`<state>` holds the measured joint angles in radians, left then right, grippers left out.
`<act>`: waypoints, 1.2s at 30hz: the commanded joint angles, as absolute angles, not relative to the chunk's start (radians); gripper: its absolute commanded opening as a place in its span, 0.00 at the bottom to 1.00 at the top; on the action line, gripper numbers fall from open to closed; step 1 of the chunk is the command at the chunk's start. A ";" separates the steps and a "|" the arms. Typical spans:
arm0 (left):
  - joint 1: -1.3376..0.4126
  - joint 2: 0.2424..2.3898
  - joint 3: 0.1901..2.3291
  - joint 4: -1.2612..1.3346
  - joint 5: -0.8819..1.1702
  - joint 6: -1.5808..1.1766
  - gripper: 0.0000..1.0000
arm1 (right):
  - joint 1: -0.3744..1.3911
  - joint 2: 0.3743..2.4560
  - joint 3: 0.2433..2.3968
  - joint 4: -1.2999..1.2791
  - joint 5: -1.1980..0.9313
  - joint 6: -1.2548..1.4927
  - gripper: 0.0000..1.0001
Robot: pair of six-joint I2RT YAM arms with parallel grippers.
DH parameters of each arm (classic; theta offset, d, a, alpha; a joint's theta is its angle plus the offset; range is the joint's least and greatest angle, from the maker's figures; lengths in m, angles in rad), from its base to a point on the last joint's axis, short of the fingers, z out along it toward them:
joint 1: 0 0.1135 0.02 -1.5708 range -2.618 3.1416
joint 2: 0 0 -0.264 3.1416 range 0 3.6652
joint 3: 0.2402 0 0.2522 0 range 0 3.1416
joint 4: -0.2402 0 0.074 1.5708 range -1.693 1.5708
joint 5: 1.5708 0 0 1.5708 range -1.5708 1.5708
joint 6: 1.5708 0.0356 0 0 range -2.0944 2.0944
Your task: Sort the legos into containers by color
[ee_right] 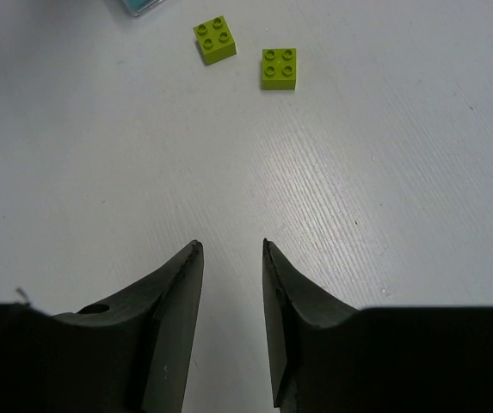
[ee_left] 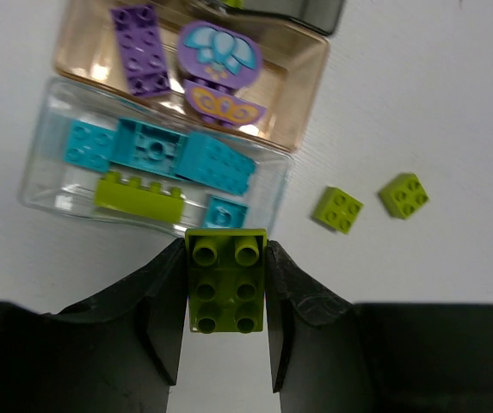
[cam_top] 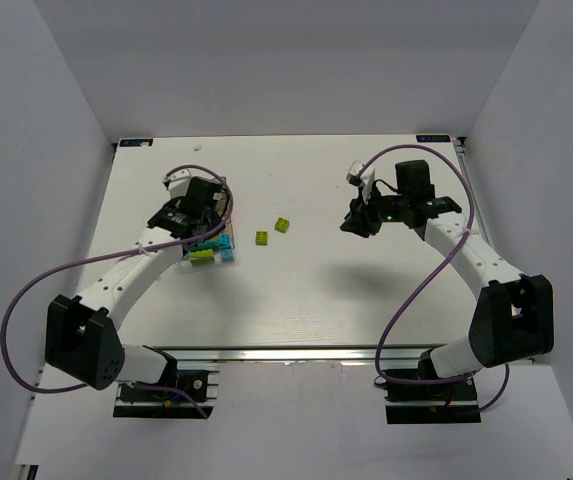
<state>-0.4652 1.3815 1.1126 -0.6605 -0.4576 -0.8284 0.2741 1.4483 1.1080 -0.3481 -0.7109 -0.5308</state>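
My left gripper [ee_left: 225, 245] is shut on a lime-green lego [ee_left: 225, 280] and holds it at the near edge of the clear tray [ee_left: 48, 194], which has teal legos [ee_left: 156, 151] and a long lime-green lego [ee_left: 139, 195] in it. The amber tray [ee_left: 302, 77] holds purple legos [ee_left: 140, 48]. A smoky grey tray [ee_left: 315, 13] shows at the top edge. Two small lime-green legos [ee_left: 338, 209] [ee_left: 403, 194] lie on the table to the right of the trays, also in the top view [cam_top: 264, 238] [cam_top: 282, 225]. My right gripper [ee_right: 231, 248] is open and empty, well short of them [ee_right: 214, 40] [ee_right: 279, 68].
White walls enclose the table on the left, back and right [cam_top: 56, 120]. The containers [cam_top: 216, 245] sit at the left of the table under my left arm [cam_top: 191, 205]. My right arm [cam_top: 396, 205] hovers at the right.
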 commanded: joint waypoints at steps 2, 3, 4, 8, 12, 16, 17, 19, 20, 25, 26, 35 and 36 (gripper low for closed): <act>-0.384 1.309 1.091 -0.698 -0.469 -0.750 0.01 | 0.275 1.440 1.100 -0.322 -0.739 -0.511 0.40; -0.370 1.310 1.086 -0.692 -0.468 -0.741 0.01 | 0.278 1.440 1.100 -0.319 -0.741 -0.509 0.40; -0.359 1.312 1.077 -0.686 -0.460 -0.733 0.01 | 0.279 1.440 1.100 -0.316 -0.739 -0.506 0.41; -0.299 1.338 1.057 -0.658 -0.445 -0.693 0.01 | 0.281 1.440 1.100 -0.316 -0.735 -0.508 0.42; -0.275 1.373 1.055 -0.643 -0.449 -0.669 0.01 | 0.281 1.442 1.100 -0.314 -0.732 -0.506 0.44; -0.258 1.396 1.043 -0.634 -0.468 -0.660 0.01 | 0.281 1.443 1.095 -0.316 -0.732 -0.505 0.45; -0.252 1.399 1.040 -0.629 -0.468 -0.654 0.01 | 0.281 1.445 1.095 -0.314 -0.732 -0.505 0.45; -0.245 1.413 1.037 -0.620 -0.476 -0.644 0.01 | 0.281 1.447 1.092 -0.314 -0.735 -0.502 0.46; -0.245 1.426 1.035 -0.617 -0.477 -0.640 0.01 | 0.282 1.448 1.092 -0.313 -0.733 -0.502 0.46; -0.239 1.463 1.031 -0.584 -0.515 -0.621 0.03 | 0.282 1.453 1.092 -0.310 -0.735 -0.499 0.48; -0.235 1.469 1.032 -0.581 -0.518 -0.615 0.03 | 0.282 1.453 1.094 -0.311 -0.736 -0.499 0.48; -0.225 1.532 1.058 -0.563 -0.535 -0.607 0.51 | 0.282 1.456 1.100 -0.318 -0.727 -0.502 0.53; -0.225 1.534 1.060 -0.569 -0.540 -0.610 0.57 | 0.282 1.459 1.103 -0.318 -0.726 -0.502 0.54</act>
